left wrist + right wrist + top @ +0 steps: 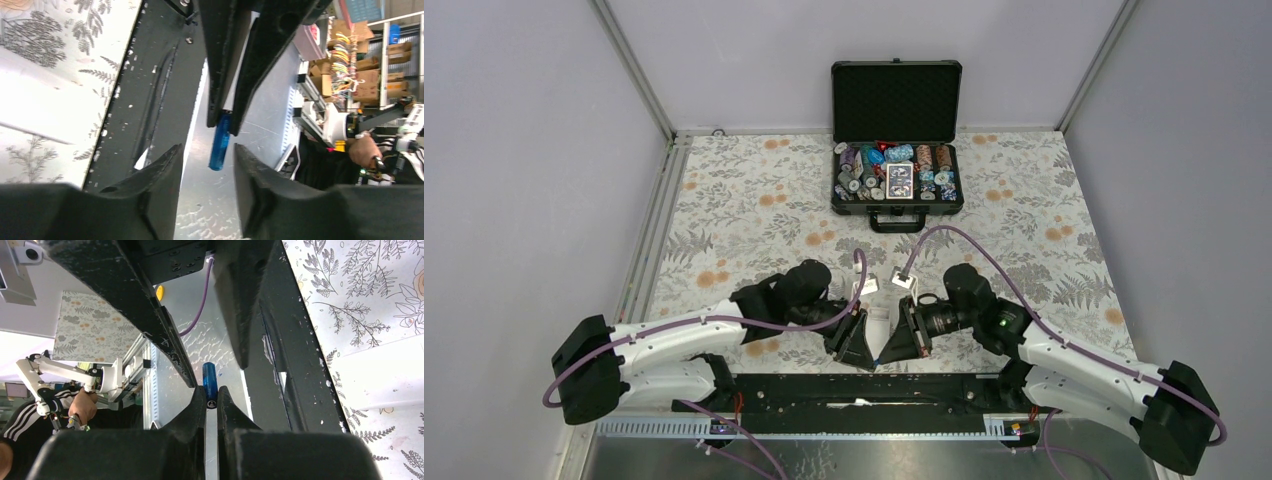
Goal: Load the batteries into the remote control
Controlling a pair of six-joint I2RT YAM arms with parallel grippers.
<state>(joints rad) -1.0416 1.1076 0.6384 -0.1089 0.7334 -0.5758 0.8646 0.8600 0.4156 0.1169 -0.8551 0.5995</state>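
Nearest thing is the black metal rail (824, 390) along the front edge of the bench (754, 200), and the two arms meet nose to nose right above it. The right end effector (210, 390) is clamped tight on one end of a small blue cylindrical battery (209, 376), with the rest of it sticking out past the fingertips. The left end effector (207, 147) has its fingers spread apart, one on each side of the battery's free end and not touching it.

Just past the tips, the white rectangular remote control (879, 328) lies flat on the floral cloth. It's blown out in both wrist views, so I can't make out any detail. Way at the far edge there's a black hard case (896, 100) with its lid up, full of colourful poker chips (924, 160).
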